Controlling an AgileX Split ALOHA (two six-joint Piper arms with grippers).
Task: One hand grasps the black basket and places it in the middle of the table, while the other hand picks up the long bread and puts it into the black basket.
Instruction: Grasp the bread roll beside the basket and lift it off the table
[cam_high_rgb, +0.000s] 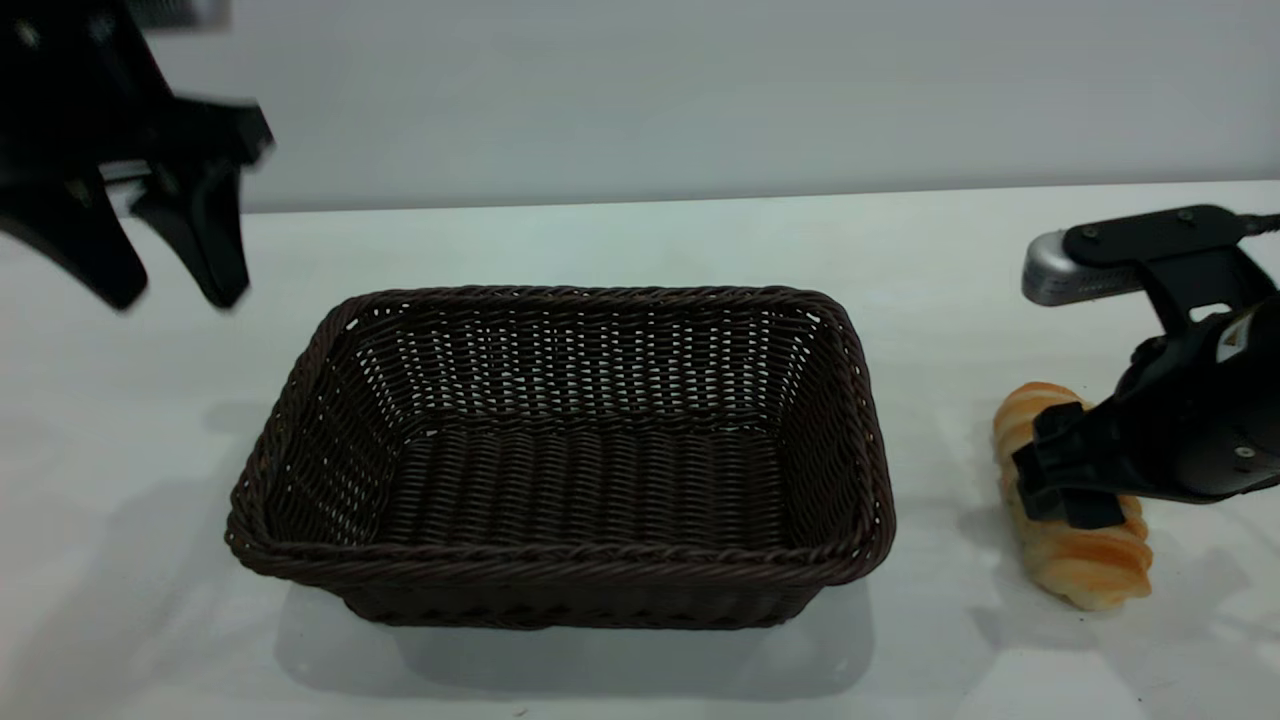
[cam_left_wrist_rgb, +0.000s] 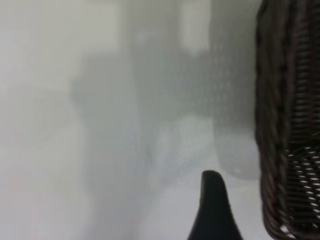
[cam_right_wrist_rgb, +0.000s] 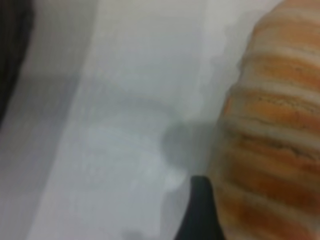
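Observation:
The black basket stands upright in the middle of the table, with nothing in it. Its rim also shows in the left wrist view. My left gripper is open and empty, raised above the table to the basket's far left. The long bread lies on the table to the right of the basket. My right gripper is down over the bread's middle, with its jaws open to either side of it. In the right wrist view one finger rests against the side of the bread.
The white tabletop has free room in front of and behind the basket. A gap of bare table separates the basket's right rim from the bread. A plain grey wall runs behind the table.

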